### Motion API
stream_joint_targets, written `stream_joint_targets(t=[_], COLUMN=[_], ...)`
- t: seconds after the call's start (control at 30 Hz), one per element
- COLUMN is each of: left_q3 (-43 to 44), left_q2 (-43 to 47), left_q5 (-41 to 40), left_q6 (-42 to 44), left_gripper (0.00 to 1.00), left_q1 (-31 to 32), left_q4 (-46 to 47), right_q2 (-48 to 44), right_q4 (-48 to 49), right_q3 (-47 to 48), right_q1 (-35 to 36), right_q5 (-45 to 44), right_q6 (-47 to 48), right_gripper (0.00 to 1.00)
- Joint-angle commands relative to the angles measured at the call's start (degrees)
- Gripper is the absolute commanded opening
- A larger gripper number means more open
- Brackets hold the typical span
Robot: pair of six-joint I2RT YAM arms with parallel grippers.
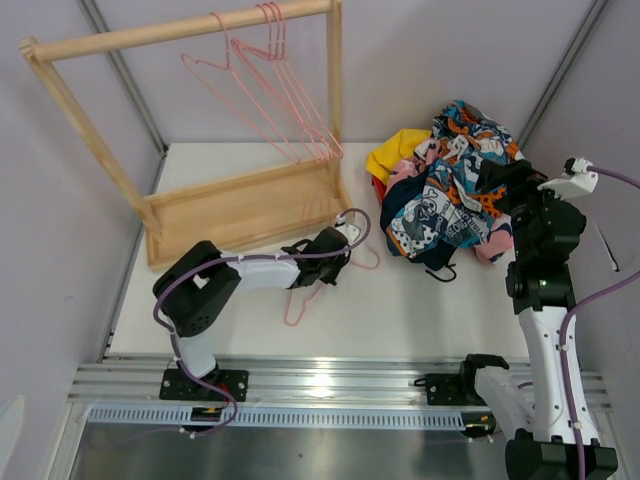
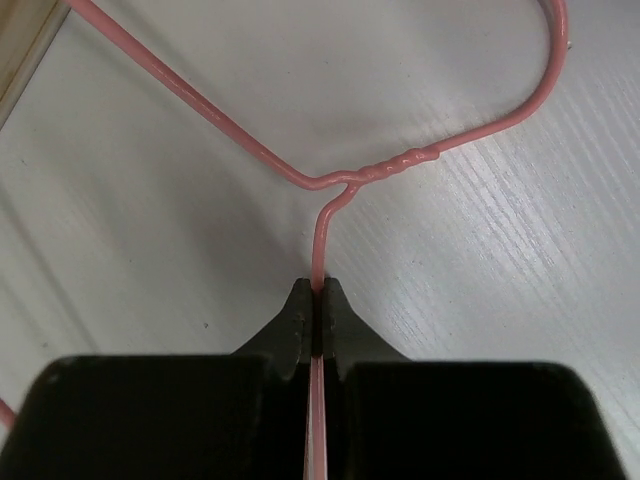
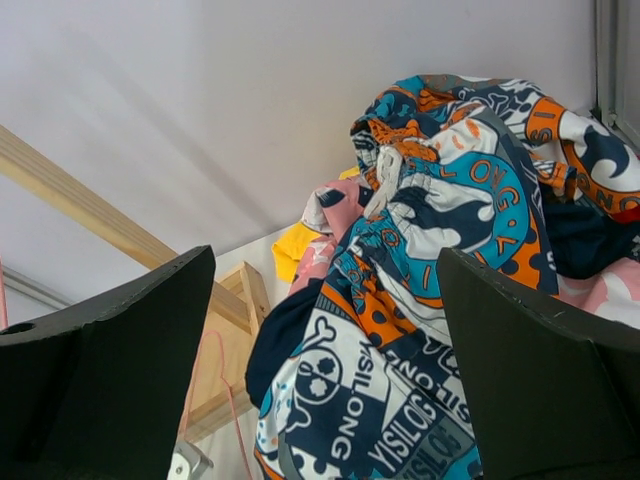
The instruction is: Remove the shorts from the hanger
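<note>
The shorts lie in a pile (image 1: 450,190) at the back right of the table: blue-orange-white patterned (image 3: 400,380), navy (image 3: 285,340), pink patterned (image 3: 330,215) and yellow (image 1: 395,150). My right gripper (image 1: 497,182) hovers open over the pile's right side, and its wrist view shows the gripper (image 3: 322,260) empty, with the cloth beyond its fingers (image 3: 120,350). My left gripper (image 1: 318,262) is shut on the wire of a bare pink hanger (image 1: 297,305) lying on the table. The left wrist view shows the gripper (image 2: 318,298) pinching that wire below the twisted neck (image 2: 400,165).
A wooden rack (image 1: 240,205) stands at the back left, with several bare pink hangers (image 1: 290,100) on its top bar. The rack base also shows in the right wrist view (image 3: 235,330). Grey walls close in behind and on both sides.
</note>
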State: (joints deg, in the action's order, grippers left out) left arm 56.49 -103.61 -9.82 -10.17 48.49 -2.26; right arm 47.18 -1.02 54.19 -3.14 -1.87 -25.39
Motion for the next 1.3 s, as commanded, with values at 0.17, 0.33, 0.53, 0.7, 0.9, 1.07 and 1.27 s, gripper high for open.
stream_joint_targets(t=[0.17, 0.33, 0.53, 0.7, 0.9, 1.07, 1.27], left_q3=[0.12, -1.21, 4.39, 11.96, 20.67, 20.08, 7.06], left_q2=[13.32, 34.14, 55.08, 61.42, 58.79, 54.05, 53.26], left_q5=[1.91, 11.99, 16.15, 11.43, 2.44, 12.96, 33.41], left_q6=[-3.44, -7.13, -11.53, -12.77, -14.17, -15.22, -24.43], left_gripper=[0.00, 0.00, 0.00, 0.00, 0.00, 0.00, 0.00], left_q1=[1.25, 1.43, 1.34, 1.26, -2.43, -7.44, -16.83], left_q4=[-11.17, -20.21, -29.44, -34.39, -34.22, -31.24, -10.33], right_q2=[-2.96, -4.64, -5.69, -6.13, -6.40, -7.80, -9.30], right_q4=[-2.67, -4.43, -4.70, -4.79, -5.40, -8.47, -8.22], right_q3=[0.82, 1.35, 1.18, 1.79, 3.10, 5.39, 3.73], right_q1=[-0.29, -0.38, -0.38, -0.38, -0.38, -0.38, -0.38], right_q5=[0.20, -0.06, 0.72, 1.17, 3.27, 2.40, 3.01], right_q6=[1.04, 1.39, -0.19, -1.95, -3.00, -0.81, -1.77], right_gripper=[0.99, 0.99, 1.00, 0.99, 1.00, 0.99, 1.00])
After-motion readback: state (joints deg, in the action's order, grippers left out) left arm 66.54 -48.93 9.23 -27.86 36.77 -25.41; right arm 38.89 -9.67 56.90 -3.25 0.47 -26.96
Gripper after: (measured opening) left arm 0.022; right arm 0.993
